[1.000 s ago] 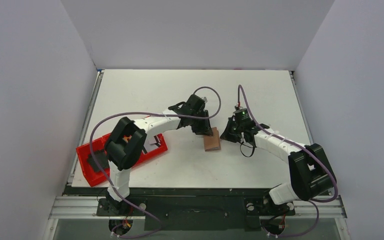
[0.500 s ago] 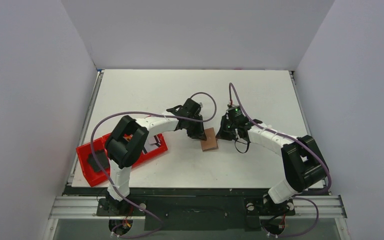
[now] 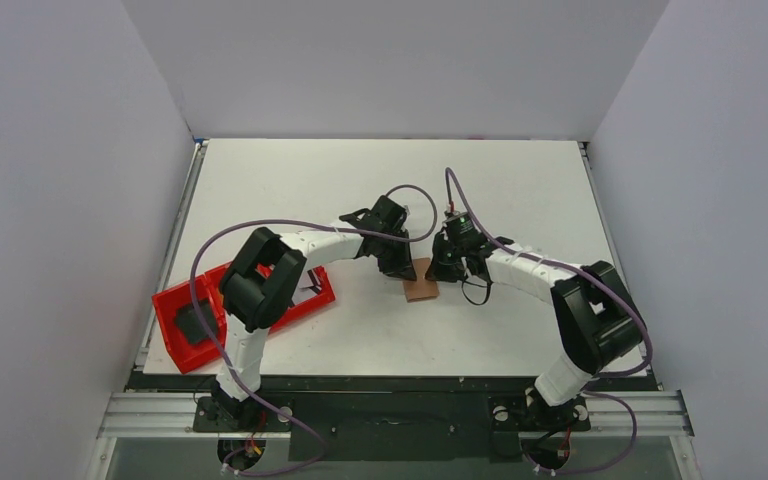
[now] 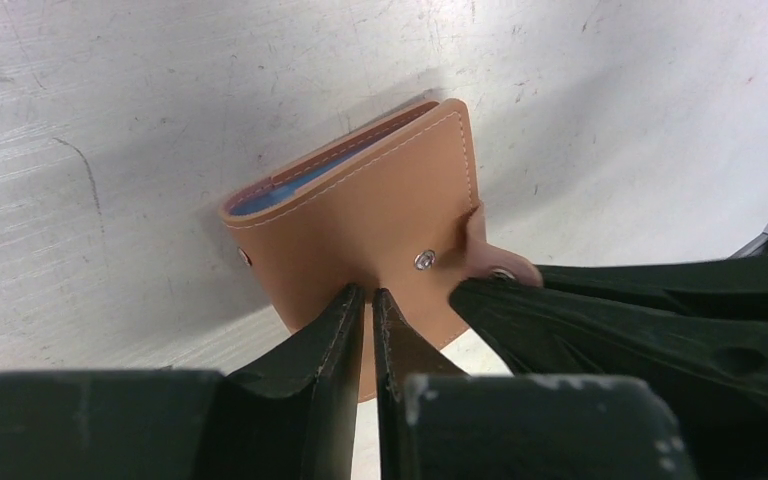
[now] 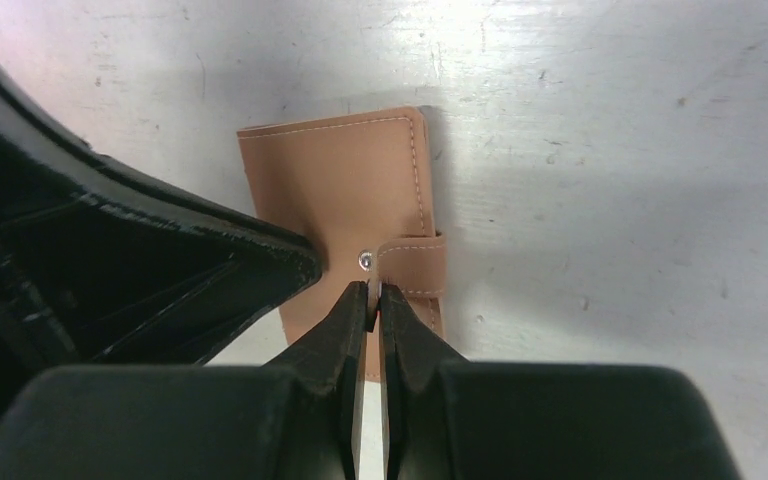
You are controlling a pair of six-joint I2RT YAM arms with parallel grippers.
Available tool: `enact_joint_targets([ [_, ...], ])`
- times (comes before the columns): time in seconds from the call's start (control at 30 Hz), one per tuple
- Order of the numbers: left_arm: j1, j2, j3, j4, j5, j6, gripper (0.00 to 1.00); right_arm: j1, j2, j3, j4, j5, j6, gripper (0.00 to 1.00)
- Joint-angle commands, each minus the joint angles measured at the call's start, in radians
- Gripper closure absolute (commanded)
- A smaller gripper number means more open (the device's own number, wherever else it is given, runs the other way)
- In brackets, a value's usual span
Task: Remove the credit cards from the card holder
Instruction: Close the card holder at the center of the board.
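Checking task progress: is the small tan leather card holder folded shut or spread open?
Folded: the tan leather card holder has its covers together, only a blue sliver showing at one edge.

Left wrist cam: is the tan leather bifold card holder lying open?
No, the tan leather card holder lies folded on the white table, only a thin blue strip showing between its covers.

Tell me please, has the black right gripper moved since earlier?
Yes: the right gripper shifted left, away from the white table's right edge, reaching the tan leather card holder.
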Motion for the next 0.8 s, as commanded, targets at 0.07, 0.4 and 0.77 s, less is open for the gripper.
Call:
enact_joint_targets([
  [0.07,0.021,-0.011,-0.008,0.012,-0.029,0.012,0.92,0.029,0.072,0.031,0.105,-0.084,0.019,1.0],
  [0.4,0.056,-0.146,-0.046,0.002,-0.022,0.036,0.83,0.025,0.089,0.027,0.124,-0.098,0.045,0.87],
  [0.77,0.15,-0.354,-0.079,-0.039,-0.021,0.097,0.58,0.014,0.018,0.111,0.069,-0.135,0.059,0.56],
])
